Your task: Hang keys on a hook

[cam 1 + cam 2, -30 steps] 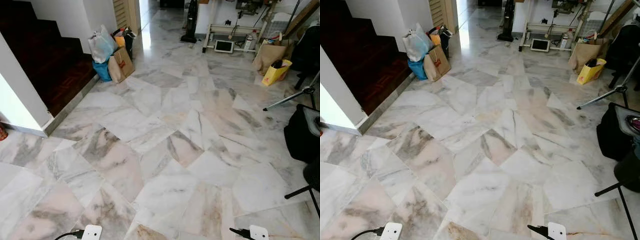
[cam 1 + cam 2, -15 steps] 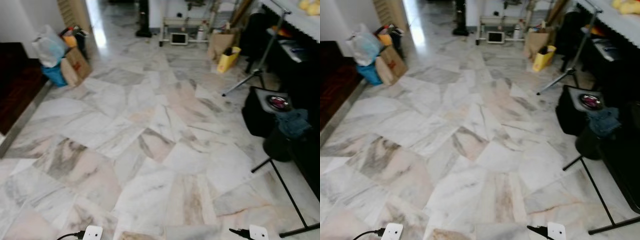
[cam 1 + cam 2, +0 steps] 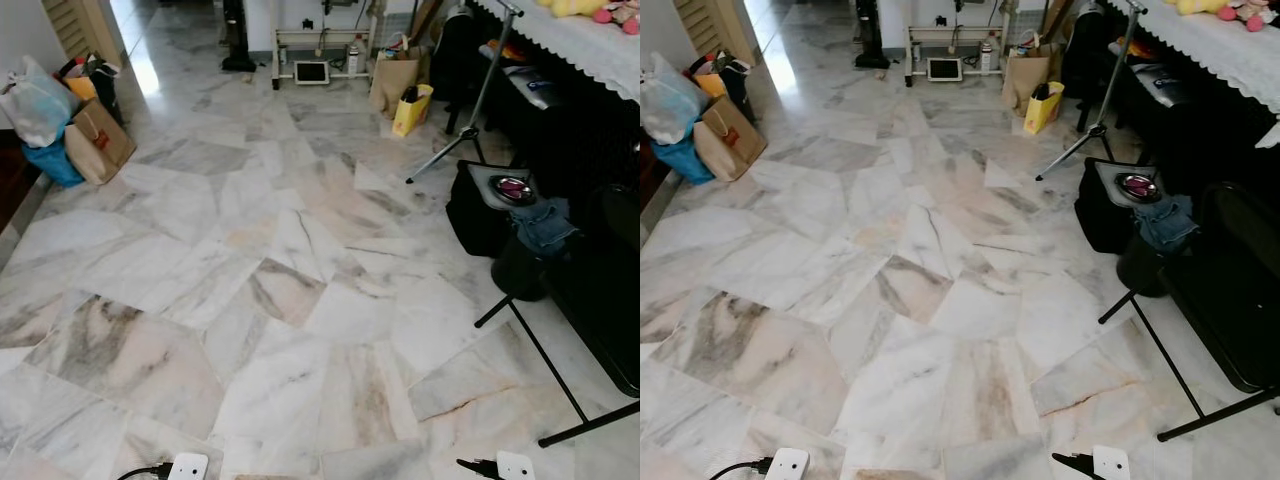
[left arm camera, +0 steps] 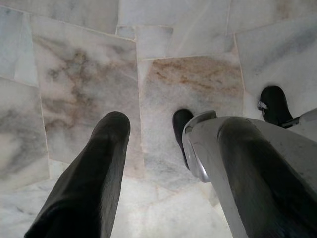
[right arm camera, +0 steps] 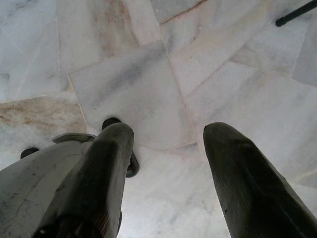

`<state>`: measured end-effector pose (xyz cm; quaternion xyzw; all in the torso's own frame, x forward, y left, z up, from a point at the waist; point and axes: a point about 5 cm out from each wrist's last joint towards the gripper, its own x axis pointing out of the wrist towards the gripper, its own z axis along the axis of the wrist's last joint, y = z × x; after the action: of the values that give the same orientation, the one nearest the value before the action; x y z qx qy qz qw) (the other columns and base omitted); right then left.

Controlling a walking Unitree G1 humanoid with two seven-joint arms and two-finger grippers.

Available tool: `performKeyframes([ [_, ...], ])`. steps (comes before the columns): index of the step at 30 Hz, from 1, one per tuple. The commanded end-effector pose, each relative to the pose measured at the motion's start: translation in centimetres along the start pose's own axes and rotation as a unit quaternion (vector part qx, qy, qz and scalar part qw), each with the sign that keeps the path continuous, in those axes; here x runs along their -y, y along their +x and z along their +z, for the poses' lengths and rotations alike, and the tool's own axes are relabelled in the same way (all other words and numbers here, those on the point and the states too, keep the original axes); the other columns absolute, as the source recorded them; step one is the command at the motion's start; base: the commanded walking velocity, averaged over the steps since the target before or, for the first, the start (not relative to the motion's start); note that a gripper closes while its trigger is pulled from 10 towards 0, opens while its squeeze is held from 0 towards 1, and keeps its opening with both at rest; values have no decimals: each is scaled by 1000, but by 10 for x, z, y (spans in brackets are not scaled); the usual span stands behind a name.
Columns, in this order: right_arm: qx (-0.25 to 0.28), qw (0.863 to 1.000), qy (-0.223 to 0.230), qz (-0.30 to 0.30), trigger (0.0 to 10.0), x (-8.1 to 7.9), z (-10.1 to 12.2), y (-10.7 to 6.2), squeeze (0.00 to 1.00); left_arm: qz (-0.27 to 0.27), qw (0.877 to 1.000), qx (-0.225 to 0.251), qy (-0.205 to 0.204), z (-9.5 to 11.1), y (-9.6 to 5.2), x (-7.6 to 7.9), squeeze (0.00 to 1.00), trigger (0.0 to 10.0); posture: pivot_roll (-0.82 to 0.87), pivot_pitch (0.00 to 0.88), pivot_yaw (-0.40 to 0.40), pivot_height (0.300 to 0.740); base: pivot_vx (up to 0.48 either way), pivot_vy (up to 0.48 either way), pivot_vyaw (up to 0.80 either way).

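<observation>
Both grippers, left (image 4: 163, 148) and right (image 5: 168, 163), hang parted above marble floor (image 3: 300, 260)

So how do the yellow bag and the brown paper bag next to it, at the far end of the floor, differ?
The yellow bag is bright yellow and the smaller of the two; the brown paper bag is plain brown and taller. The yellow bag stands in front, nearer the camera and toward the tripod; the brown one stands behind it. The yellow bag has something dark sticking out of its top. Both stand upright on the marble floor, close together.
</observation>
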<state>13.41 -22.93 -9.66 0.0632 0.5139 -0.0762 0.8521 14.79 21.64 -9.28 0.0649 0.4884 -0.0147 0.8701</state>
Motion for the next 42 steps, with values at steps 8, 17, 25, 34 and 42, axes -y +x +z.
performKeyframes([
  [8,-10,1000,2,1,10000,2,-5,-1,0,-23,999,-23,40,-6,0,7,0,10000,-44,54,-16,740,0,0,-791],
  [17,-7,1000,2,1,10000,3,-4,-1,0,-23,998,-27,54,-7,0,11,0,10000,-44,55,-25,740,0,-168,-790],
  [25,-4,1000,3,6,10000,3,-4,-1,0,-24,998,-31,53,-7,0,11,0,10000,-45,57,-33,740,0,0,-788],
  [34,-1,1000,5,8,10000,3,-4,-1,0,-31,996,-37,75,-8,0,11,0,10000,-48,50,-28,740,0,-275,-789],
  [42,1,1000,8,7,10000,2,-4,-1,0,-35,996,-35,80,-7,0,11,0,10000,-49,43,-24,740,0,0,-794],
])
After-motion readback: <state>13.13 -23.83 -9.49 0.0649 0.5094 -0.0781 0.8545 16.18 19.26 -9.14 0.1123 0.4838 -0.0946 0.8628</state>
